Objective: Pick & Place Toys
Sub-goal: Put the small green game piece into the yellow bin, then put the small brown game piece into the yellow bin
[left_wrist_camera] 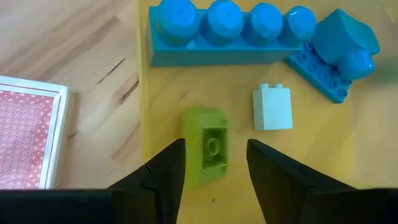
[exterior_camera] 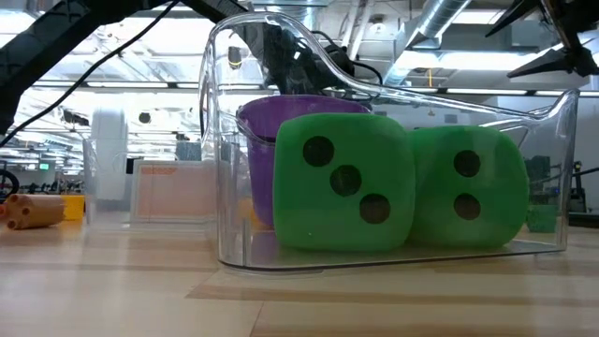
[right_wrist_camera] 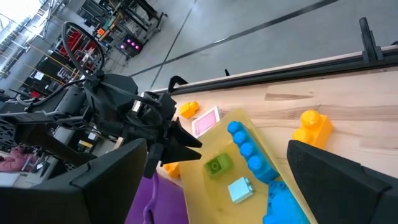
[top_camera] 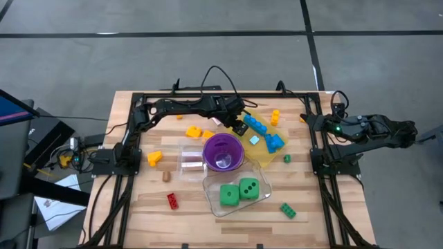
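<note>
You are working at a wooden table point(top_camera: 138, 207) strewn with toys, and the step in hand looks like a place: the left arm is reaching across to the yellow translucent tray point(top_camera: 266, 149) at the far middle, while the right arm is waiting folded at the table's right edge, its right gripper point(right_wrist_camera: 211, 180) standing wide apart over nothing.

In front of the tray, the clear tub point(top_camera: 211, 197) is already holding the two green dice point(top_camera: 239, 191), with the purple cup point(top_camera: 222, 152) just beside it; many bricks are still lying loose on the wood, so the task seems far from finished.

On the tray, you are looking at a long blue brick point(left_wrist_camera: 227, 37), a pale blue brick point(left_wrist_camera: 272, 107) and, nearest, a small green brick point(left_wrist_camera: 208, 146) lying with its hollow underside showing near the tray's edge.

The left gripper point(left_wrist_camera: 214, 165) is hovering over that green brick with its fingers point(left_wrist_camera: 165, 171) spread, one on each side and no longer pinching it. Next you will probably need to be drawing the left arm back from the tray, leaving the green brick there, without nudging the pale blue brick near it.
</note>
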`<state>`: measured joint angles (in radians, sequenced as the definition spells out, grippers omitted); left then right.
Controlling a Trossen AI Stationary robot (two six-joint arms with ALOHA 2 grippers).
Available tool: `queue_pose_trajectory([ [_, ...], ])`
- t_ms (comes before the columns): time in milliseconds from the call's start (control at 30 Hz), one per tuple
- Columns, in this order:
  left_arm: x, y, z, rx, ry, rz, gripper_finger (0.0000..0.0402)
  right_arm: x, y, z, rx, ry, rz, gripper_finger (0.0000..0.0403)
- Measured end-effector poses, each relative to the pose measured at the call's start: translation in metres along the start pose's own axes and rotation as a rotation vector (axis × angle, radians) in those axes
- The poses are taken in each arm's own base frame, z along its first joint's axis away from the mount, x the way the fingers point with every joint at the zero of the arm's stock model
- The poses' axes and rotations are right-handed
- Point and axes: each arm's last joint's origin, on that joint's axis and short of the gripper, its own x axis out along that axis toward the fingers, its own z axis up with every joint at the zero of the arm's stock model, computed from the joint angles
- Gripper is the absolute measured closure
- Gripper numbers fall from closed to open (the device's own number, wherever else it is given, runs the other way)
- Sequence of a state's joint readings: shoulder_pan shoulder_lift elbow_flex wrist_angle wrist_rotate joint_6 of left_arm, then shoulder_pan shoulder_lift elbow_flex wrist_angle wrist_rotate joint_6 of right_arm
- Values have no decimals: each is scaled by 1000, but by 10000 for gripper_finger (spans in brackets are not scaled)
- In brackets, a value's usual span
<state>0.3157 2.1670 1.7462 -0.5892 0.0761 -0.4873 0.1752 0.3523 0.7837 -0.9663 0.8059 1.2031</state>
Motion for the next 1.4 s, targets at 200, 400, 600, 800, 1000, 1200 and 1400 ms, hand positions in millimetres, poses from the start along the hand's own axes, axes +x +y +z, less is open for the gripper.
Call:
queue_pose_trajectory([
  [200, 0, 0, 0, -1, -1, 1, 235, 0, -1, 0, -10, 2, -10, 23],
  [400, -16, 3, 9, 5, -58, 5, 229, 0, -1, 0, -12, -2, -12, 23],
  [600, -52, 8, 26, 78, -188, 36, 228, 0, -2, 0, -23, -24, -27, 23],
  [800, -113, 13, 42, 189, -357, 80, 224, -1, -3, 2, -18, -52, -36, 23],
  [1000, -192, 15, 47, 319, -553, 104, 229, 0, -4, 3, -11, -74, -50, 23],
  [1200, -248, 23, 29, 362, -665, 157, 230, 0, -4, 4, 1, -90, -62, 23],
  [1400, -275, 35, -1, 341, -702, 200, 230, 0, -3, 4, 15, -100, -59, 23],
])
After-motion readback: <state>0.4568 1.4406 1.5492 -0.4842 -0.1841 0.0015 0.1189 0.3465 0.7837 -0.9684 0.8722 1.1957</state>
